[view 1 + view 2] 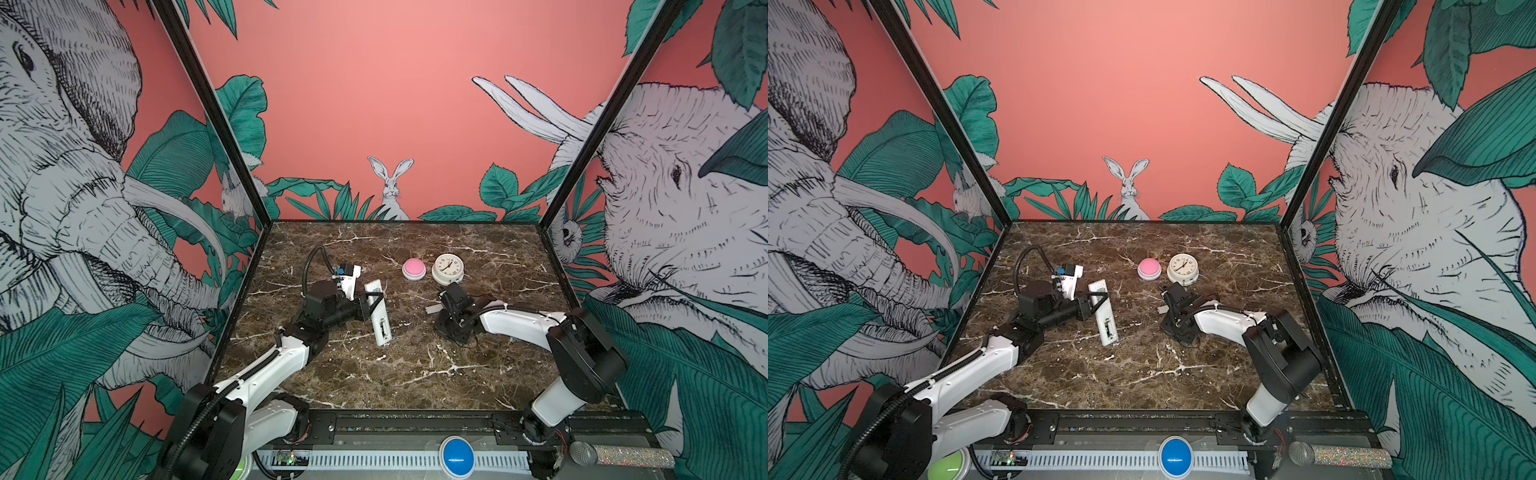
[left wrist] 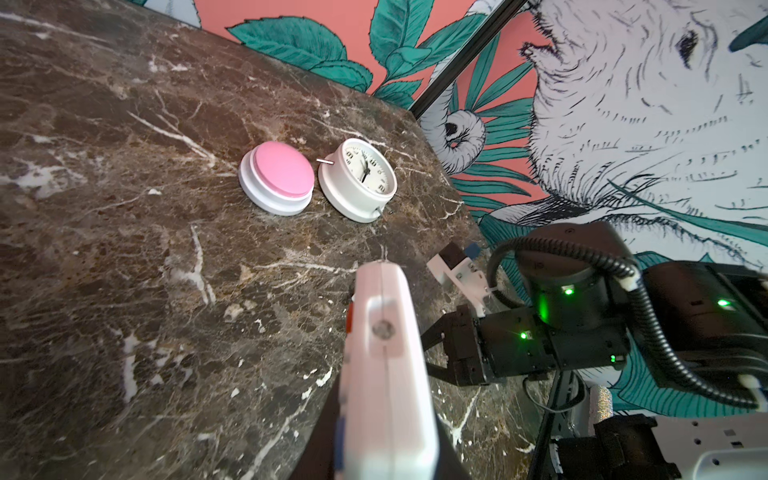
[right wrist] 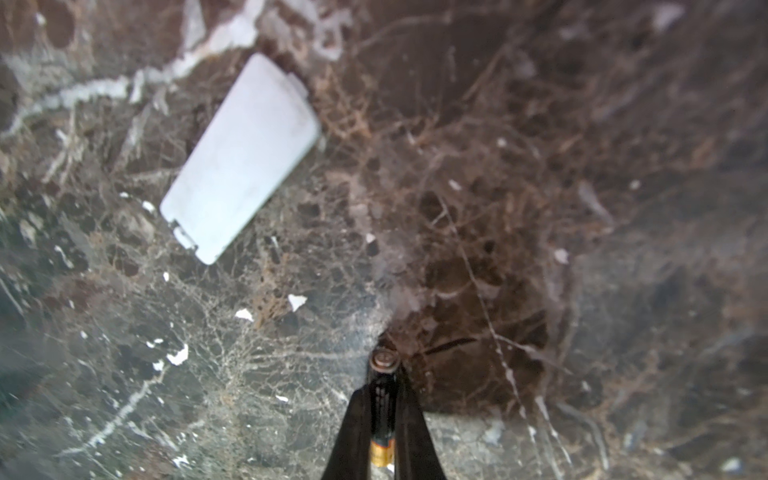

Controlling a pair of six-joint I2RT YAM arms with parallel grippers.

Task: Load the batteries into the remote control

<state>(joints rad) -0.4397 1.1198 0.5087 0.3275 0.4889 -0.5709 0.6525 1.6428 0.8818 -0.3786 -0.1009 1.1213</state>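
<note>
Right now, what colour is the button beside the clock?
The button is pink; clearest in left wrist view.

White remote control (image 1: 379,320) shows its back, recess open; dark gold-banded battery (image 3: 382,401) pinched in right gripper (image 3: 384,376).

Robot test booth
Jungle-mural panels (image 1: 415,104) in a black frame (image 1: 219,124) enclose a marble worktop (image 1: 415,374), with two robot arms (image 1: 270,370) mounted at its front.

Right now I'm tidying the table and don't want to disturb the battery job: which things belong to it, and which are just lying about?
Job: remote control, in left gripper; battery, in right gripper; loose white cover plate.
Lying about: pink dome button; white clock.
</note>
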